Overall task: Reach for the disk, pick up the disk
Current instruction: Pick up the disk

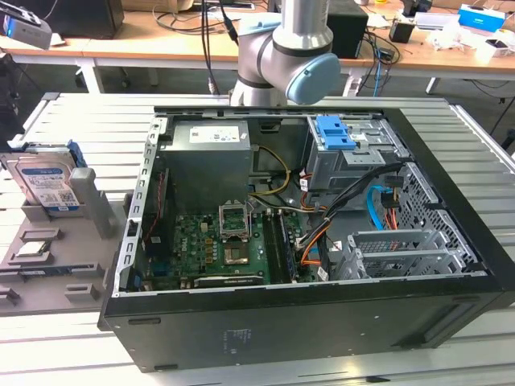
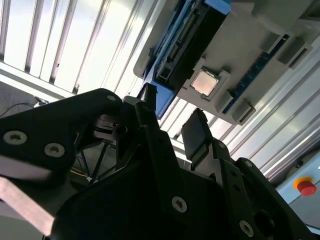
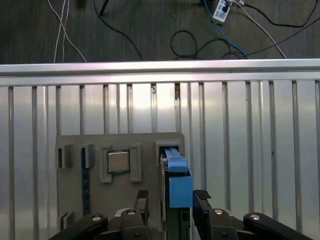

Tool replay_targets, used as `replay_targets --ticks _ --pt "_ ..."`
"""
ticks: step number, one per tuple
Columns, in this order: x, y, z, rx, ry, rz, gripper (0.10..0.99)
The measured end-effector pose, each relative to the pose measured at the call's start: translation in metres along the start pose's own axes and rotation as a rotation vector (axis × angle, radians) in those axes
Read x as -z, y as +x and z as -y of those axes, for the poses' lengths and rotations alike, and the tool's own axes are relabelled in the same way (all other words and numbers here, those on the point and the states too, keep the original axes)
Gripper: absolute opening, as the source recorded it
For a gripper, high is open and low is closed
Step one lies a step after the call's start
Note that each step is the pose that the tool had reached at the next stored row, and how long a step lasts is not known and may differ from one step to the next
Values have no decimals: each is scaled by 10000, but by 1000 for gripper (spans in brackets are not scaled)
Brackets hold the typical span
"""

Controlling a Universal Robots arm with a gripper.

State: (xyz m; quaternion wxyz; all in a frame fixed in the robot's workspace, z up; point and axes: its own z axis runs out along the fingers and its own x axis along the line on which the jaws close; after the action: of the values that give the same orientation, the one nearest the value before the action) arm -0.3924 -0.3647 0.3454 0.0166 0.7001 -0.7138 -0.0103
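Reach step: the black gripper (image 3: 171, 196), jaws apart, hung above the blue-framed silver-metal disk (image 3: 178, 185) standing edgewise in a grey holder (image 3: 149, 165); a grasp would need them straddling its thin edge.

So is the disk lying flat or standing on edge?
On edge: the disk stands upright in the holder, label face showing in the exterior view.

The silver disk (image 1: 48, 183), with its blue-and-white label and blue frame, stands on edge in the grey holder (image 1: 96, 211).
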Motion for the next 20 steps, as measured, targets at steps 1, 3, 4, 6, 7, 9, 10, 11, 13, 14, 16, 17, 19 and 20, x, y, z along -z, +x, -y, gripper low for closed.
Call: replay_targets --ticks 1,3,4,6,7,9,10,11,13,14,16,17,19,20 --pt "-16 0 1 0 0 -3 482" --pt "-48 -1 2 0 0 -7 482" --pt "-73 -8 2 -4 -1 -13 482" --pt "-108 -34 4 0 0 -24 482" --pt "-118 -48 5 1 1 -28 482" --pt "-153 -84 6 4 2 -46 482" --pt "-164 -87 6 4 2 -55 482" --pt "-177 -88 8 7 1 -69 482" --pt "-198 -89 8 8 1 -83 482" --pt "-207 -89 8 8 2 -87 482" --pt "-238 -89 9 9 2 -90 482" --pt "-248 -90 10 9 1 -90 482" --pt "-267 -90 10 9 1 -90 482" --pt "-281 -90 11 9 1 -90 482"
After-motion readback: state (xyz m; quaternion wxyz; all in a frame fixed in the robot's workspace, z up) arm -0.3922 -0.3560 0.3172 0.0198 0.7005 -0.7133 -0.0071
